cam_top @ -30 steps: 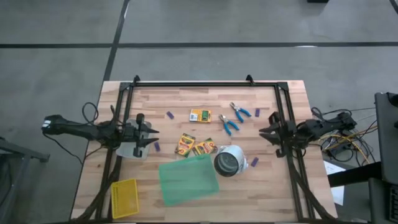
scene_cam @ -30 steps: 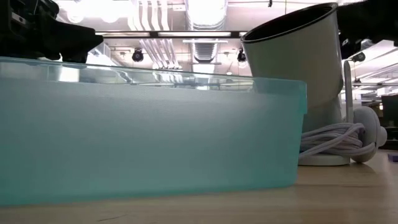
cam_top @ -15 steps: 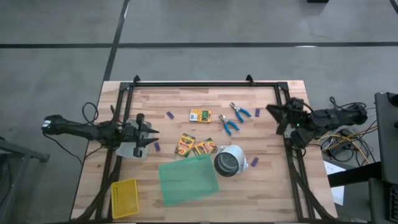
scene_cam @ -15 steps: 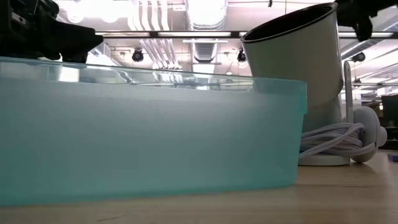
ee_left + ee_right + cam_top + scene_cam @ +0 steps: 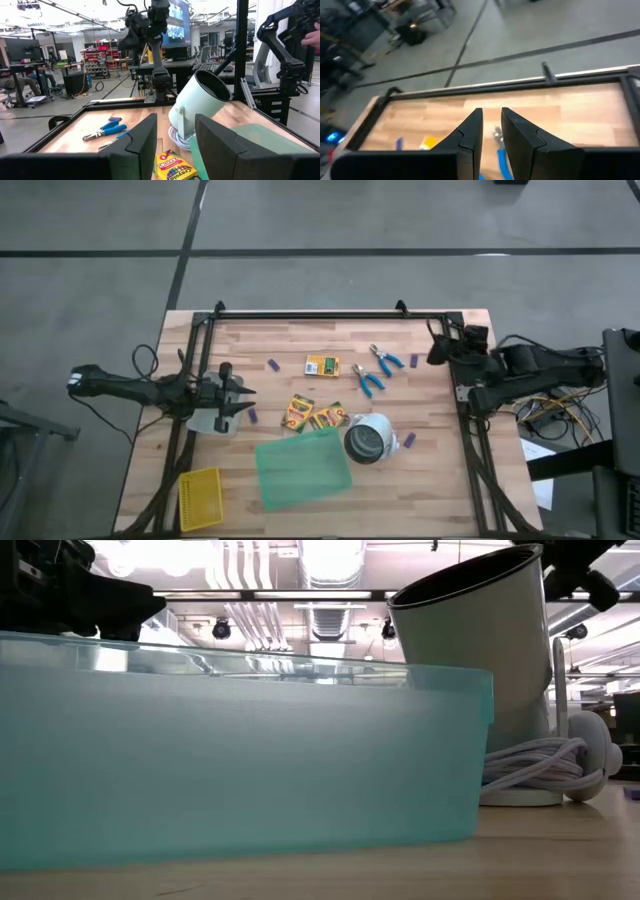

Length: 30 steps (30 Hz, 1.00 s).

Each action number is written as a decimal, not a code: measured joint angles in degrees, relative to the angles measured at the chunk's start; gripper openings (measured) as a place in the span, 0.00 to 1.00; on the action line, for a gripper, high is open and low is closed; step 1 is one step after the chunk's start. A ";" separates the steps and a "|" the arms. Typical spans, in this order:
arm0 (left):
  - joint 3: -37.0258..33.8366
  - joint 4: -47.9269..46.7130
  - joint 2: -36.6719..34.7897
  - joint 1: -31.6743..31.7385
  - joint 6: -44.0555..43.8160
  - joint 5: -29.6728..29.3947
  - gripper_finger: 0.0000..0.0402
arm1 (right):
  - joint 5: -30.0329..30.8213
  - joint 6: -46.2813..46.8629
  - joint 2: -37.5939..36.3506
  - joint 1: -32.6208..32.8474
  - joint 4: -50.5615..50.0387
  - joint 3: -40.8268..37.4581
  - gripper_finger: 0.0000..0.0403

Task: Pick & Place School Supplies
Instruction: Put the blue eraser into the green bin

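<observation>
1. R gripper (image 5: 437, 350) at right-centre of the high view, raised near the table's right edge; in its wrist view the fingers (image 5: 470, 131) have a narrow gap w/ nothing between them.
2. L gripper (image 5: 243, 401) at left-centre of the high view, well above the table; fingers (image 5: 145, 142) part-open, gap clear, holding nothing.
3. Two blue-handled tools (image 5: 378, 370) in upper-centre of the high view, lying on the wood, just left of the R gripper.
4. One crayon box (image 5: 322, 365) left of the tools; two more crayon boxes (image 5: 312, 415) centre frame, close together.
5. Purple pieces (image 5: 272, 365) scattered: one upper-centre, one by the L gripper tips, one just right of the tools, one near the cup's right side.
6. White cup (image 5: 368, 438) standing tilted, mouth up, centre-low, touching the green tray (image 5: 300, 470).
7. Yellow basket (image 5: 199, 498) lower left, well apart from the supplies.
8. Table (image 5: 440, 490) bare wood lower right.
</observation>
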 joint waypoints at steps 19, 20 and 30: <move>0.00 -0.02 0.02 -0.02 0.00 0.00 0.35 | -35.13 -5.56 10.77 -32.65 -0.73 -0.49 0.18; 0.00 -0.01 0.01 0.00 0.00 0.01 0.35 | -37.08 -7.16 11.27 -34.28 -0.43 -0.49 0.18; 0.00 -0.02 0.02 0.00 0.00 0.02 0.35 | -43.13 -17.26 18.98 -42.50 1.71 -0.49 0.36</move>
